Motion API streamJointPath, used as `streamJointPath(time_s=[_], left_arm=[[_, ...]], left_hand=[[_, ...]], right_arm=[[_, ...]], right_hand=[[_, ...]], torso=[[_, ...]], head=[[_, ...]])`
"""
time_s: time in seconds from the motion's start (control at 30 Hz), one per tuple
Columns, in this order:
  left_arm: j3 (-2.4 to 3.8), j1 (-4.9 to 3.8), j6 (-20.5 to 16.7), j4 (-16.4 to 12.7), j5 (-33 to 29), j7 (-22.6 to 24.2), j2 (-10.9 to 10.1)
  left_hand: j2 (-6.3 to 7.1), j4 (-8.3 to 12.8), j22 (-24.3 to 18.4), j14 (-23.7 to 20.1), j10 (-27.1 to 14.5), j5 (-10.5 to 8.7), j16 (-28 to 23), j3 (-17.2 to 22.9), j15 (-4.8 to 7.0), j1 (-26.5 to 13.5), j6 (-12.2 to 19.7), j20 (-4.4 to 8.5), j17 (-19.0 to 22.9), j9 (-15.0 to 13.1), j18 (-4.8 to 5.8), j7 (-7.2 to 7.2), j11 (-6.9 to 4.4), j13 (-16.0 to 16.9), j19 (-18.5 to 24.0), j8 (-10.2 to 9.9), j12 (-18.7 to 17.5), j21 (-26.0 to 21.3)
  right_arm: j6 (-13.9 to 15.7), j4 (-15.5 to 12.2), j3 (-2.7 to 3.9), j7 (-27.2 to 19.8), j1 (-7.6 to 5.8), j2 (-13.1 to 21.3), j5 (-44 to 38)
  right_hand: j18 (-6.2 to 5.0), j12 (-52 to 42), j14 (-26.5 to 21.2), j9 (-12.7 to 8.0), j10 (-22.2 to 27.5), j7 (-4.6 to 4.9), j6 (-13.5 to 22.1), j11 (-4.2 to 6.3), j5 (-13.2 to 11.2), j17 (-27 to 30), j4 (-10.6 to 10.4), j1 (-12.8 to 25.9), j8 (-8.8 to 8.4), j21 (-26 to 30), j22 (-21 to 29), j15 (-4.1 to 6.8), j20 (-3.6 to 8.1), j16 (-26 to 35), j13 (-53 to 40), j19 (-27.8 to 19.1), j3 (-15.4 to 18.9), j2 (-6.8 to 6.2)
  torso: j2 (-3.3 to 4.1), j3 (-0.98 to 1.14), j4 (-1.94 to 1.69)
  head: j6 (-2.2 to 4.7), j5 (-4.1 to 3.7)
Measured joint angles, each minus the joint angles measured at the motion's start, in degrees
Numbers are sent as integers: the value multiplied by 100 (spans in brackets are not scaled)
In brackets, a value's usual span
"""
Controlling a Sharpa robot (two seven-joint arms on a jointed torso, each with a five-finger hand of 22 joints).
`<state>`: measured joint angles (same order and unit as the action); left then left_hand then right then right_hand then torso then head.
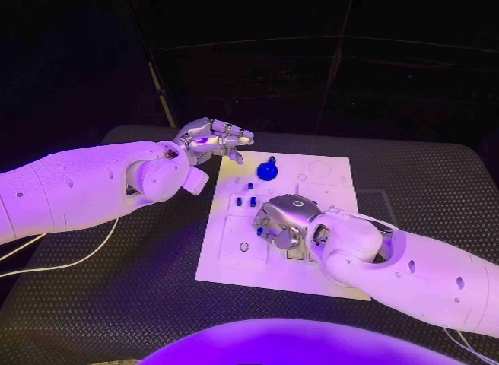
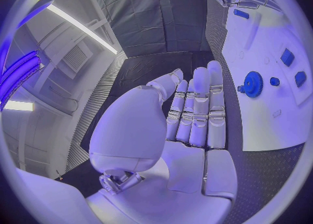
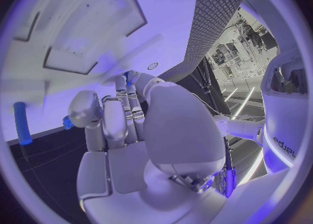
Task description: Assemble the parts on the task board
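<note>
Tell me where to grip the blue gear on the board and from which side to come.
Grip the blue gear by its toothed rim, coming down from above. It lies flat on the board near the far edge, with a knob at its centre, so the rim is the free part, though the knob may also serve. The left hand hovers open beside that end and looks best placed.

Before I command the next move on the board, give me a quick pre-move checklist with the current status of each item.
1. Left hand free of the board: ok, fingers apart, holding nothing, beside the task board's far left corner.
2. Right hand over the board: ok, fingers curled down above its middle.
3. Right hand's grasp: cannot tell; a small blue part sits at its fingertips, a firm hold isn't visible.
4. Blue gear placed: ok, on the board's far side.
5. Small blue parts by the right hand: ok, on the board, untouched.
</note>
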<state>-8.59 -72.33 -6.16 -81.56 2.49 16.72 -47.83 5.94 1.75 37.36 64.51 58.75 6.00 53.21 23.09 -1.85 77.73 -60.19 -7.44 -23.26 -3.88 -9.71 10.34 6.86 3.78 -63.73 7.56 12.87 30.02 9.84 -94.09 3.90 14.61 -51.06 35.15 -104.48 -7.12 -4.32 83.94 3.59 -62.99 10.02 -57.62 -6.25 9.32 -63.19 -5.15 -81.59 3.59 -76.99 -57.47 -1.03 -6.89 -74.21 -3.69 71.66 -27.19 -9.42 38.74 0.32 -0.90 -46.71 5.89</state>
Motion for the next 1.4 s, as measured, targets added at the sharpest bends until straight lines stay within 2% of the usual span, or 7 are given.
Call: streamJointPath(time_s=[0.33,0.6,0.73,0.87,0.93,1.17,1.4], left_arm=[[-3,0,38,30,0,-19,11],[-37,5,53,37,0,-27,7],[-58,10,60,34,0,-30,-2],[-73,11,66,35,0,-31,-8],[-76,12,69,36,0,-30,-9],[-93,14,77,39,0,-24,-8],[-100,17,84,49,0,-22,-3]], left_hand=[[0,0,0,-21,0,0,0,0,-21,0,0,0,7,5,2,0,0,-5,0,-23,0,0],[0,0,-6,-21,0,0,-23,0,-21,0,0,0,13,5,2,0,0,-4,0,-23,0,0],[0,0,-6,-21,0,0,-23,0,-21,0,0,0,13,4,2,0,0,-4,0,-23,0,0],[0,0,-6,-21,0,0,-23,0,-21,0,0,0,13,4,3,0,0,-4,0,-23,0,0],[0,0,-5,-21,0,0,-23,0,-21,0,0,0,13,4,3,0,0,-4,0,-23,0,0],[0,0,-5,-21,0,0,-23,0,-21,0,0,-15,19,4,3,-1,0,-4,15,-23,0,0],[0,-1,-5,-21,0,0,-23,1,-21,0,0,-15,18,3,3,0,0,-3,15,-23,0,0]], right_arm=[[133,-84,-15,-47,23,104,54],[594,-384,-7,-146,47,516,144],[780,-528,153,-164,54,837,219],[878,-617,406,-164,7,1099,342],[894,-618,478,-164,-40,1196,402],[776,-501,571,-111,-122,1418,577],[414,-335,585,-63,-138,1459,616]], right_hand=[[0,12,-1,6,212,-39,141,-11,34,36,-6,124,0,0,27,-1,-9,0,3,-10,165,-81],[0,-49,-1,23,212,-39,141,-10,67,216,-2,124,0,67,153,0,-50,87,-4,-50,251,-81],[0,-59,-1,29,211,-39,141,-10,67,224,1,123,1,67,154,0,-50,87,-9,-50,254,-81],[0,-99,0,28,215,-37,105,-11,83,251,-15,162,20,67,170,0,-50,116,-9,-50,337,-119],[0,-104,-1,28,293,-41,100,-12,91,275,-14,184,20,91,185,0,-49,116,-9,-50,413,-132],[0,-205,-1,28,562,-108,167,-13,133,392,-68,245,20,179,305,0,-48,199,-8,-93,921,-141],[0,-270,0,27,620,-129,188,-9,133,438,-77,179,20,189,341,0,-69,221,-8,-114,1074,-75]], torso=[[-5,8,6],[-5,14,20],[-7,9,20],[-9,4,19],[-10,5,19],[-9,7,10],[-7,4,2]], head=[[38,-18],[71,-27],[112,-88],[157,-136],[177,-149],[250,-211],[279,-246]])
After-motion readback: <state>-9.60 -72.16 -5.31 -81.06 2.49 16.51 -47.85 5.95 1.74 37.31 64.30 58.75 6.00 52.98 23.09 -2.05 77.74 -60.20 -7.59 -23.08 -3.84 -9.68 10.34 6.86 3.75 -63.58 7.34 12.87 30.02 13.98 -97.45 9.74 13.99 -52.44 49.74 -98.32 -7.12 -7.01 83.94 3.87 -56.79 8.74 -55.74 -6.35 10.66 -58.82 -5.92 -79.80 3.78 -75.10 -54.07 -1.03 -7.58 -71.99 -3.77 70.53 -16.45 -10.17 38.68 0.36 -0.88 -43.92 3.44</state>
